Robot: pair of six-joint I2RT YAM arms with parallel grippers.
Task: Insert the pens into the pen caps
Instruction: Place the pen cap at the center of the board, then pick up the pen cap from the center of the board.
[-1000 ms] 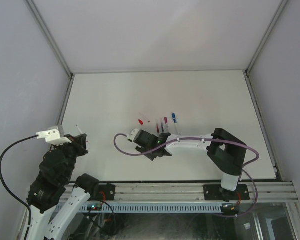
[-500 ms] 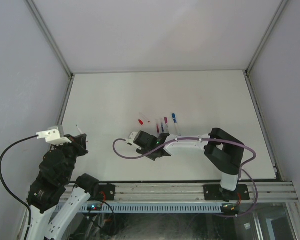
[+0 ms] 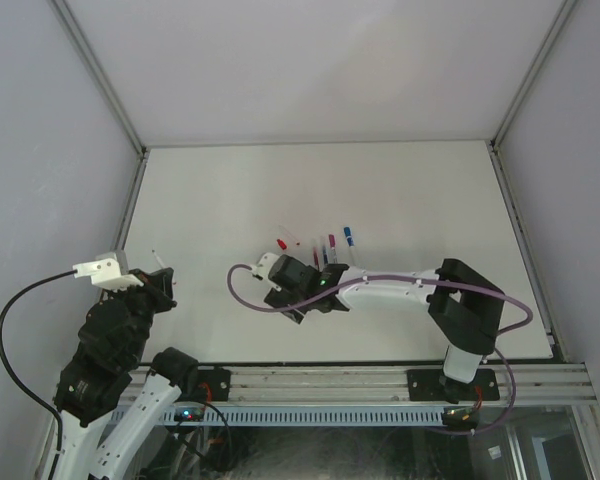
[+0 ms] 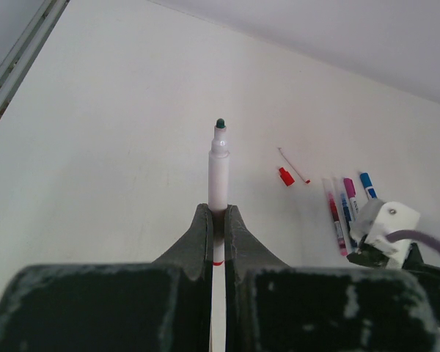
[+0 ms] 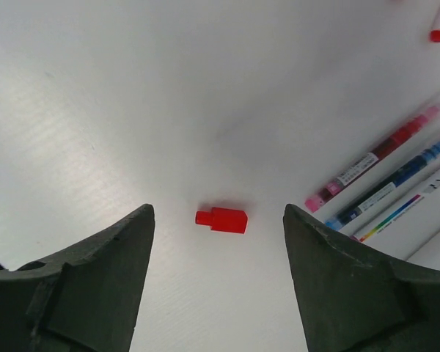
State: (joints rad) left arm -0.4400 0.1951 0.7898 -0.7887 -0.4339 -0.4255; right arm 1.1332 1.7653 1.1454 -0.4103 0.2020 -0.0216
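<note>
Left tool [image 4: 218,214]: my fingers are pressed together on the barrel of a white pen [image 4: 219,165], which sticks out past the fingertips.
Right tool [image 5: 217,208]: my fingers stand wide apart and hold nothing. A red cap [image 5: 221,219] lies on the surface between them, touching neither.
Surface [image 3: 230,190]: plain, white and flat, with pale grey walls [image 3: 310,70] on three sides and a metal rail [image 3: 380,381] along the near edge.
Row of pens [image 3: 328,248]: they lie side by side near the middle of the surface, close together, with red, blue and magenta ends.
White pen, direction: its long axis runs straight out from my left tool toward the far wall, dark bare tip [image 4: 220,123] leading. It is held well to the left of the row of pens.
Red cap, direction: on its side just beside the row of pens, long axis across the gap between my fingers, narrow end away from the row.
Second red cap [image 4: 284,176]: left of the row of pens, just beside a thin white stick [image 4: 293,165] with a red end.
</note>
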